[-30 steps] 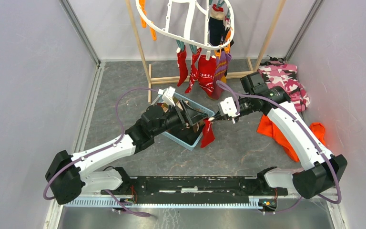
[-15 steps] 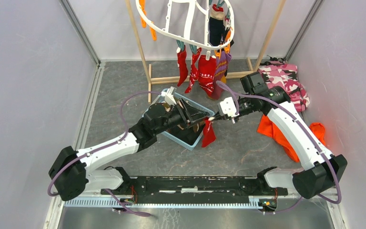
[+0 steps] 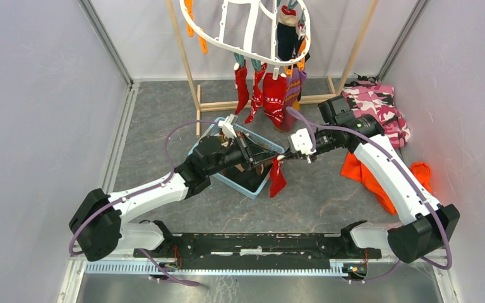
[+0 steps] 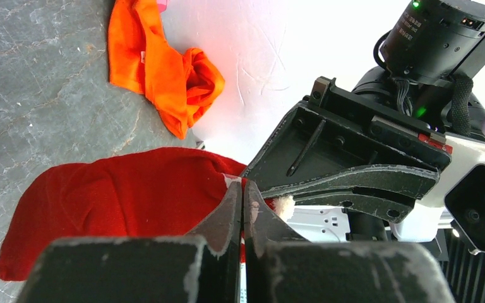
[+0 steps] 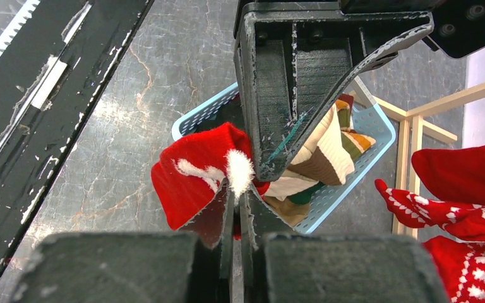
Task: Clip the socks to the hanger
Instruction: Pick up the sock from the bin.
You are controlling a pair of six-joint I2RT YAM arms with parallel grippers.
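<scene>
Both grippers meet over the right rim of the blue basket. The left gripper has its fingers pressed together on the top edge of the red sock. The right gripper is likewise pinched narrow on the same sock, from the opposite side. The sock dangles outside the basket's right rim, its toe near the floor. Striped socks lie inside the basket. I see the hanger beyond the basket's far side, with hung socks clipped below it. An orange cloth lies on the floor right of the basket.
</scene>
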